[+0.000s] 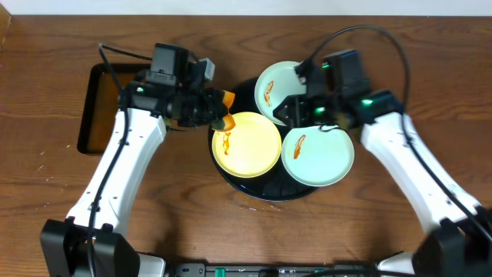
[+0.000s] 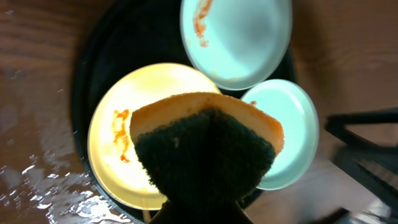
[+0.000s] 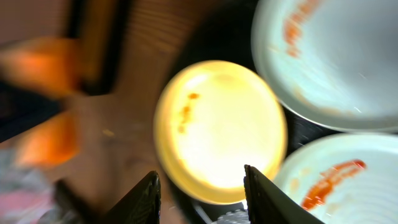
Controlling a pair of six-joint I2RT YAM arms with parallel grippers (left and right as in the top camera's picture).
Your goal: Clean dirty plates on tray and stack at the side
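Three plates lie on the round black tray (image 1: 254, 191). The pale yellow plate (image 1: 247, 146) is at the left with a sauce smear on its left edge. One mint plate (image 1: 275, 86) is at the back and one mint plate (image 1: 318, 158) is at the right, both smeared. My left gripper (image 1: 219, 110) is shut on an orange sponge with a dark green scrub face (image 2: 205, 152), held high above the yellow plate's (image 2: 118, 149) left rim. My right gripper (image 3: 202, 193) is open and empty, hovering over the tray between the yellow plate (image 3: 221, 130) and the mint plates (image 3: 329, 56).
A rectangular black tray with a brown inside (image 1: 98, 108) sits at the back left, partly under the left arm. The wooden table (image 1: 177, 223) surrounds the round tray. Wet shiny patches show on the wood (image 2: 43, 186) in the left wrist view.
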